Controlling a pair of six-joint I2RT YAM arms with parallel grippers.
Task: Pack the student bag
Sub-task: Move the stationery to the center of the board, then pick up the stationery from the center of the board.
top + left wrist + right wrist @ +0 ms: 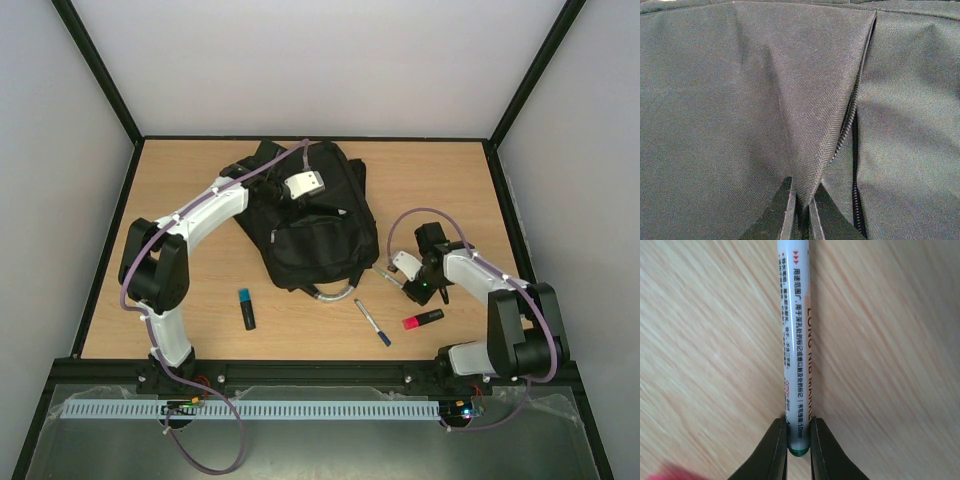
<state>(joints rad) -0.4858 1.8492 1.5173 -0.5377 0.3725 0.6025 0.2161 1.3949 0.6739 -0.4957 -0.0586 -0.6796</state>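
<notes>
The student bag (310, 225), a large black backpack, lies in the middle of the table with its grey loop handle (331, 294) toward me. My left gripper (296, 196) is over the bag's upper part. In the left wrist view it (801, 210) is shut on a pinched fold of the bag's fabric (805, 125), right beside an open zip (855, 130). My right gripper (402, 284) is to the right of the bag, low over the table. It (799, 440) is shut on the green end of a white marker (797, 330), which also shows in the top view (388, 273).
A blue-capped black marker (246, 308) lies left of the loop handle. A thin pen (372, 322) and a red and black highlighter (423, 319) lie near the front edge by my right gripper. A pink blur (665, 472) is at the right wrist view's lower left.
</notes>
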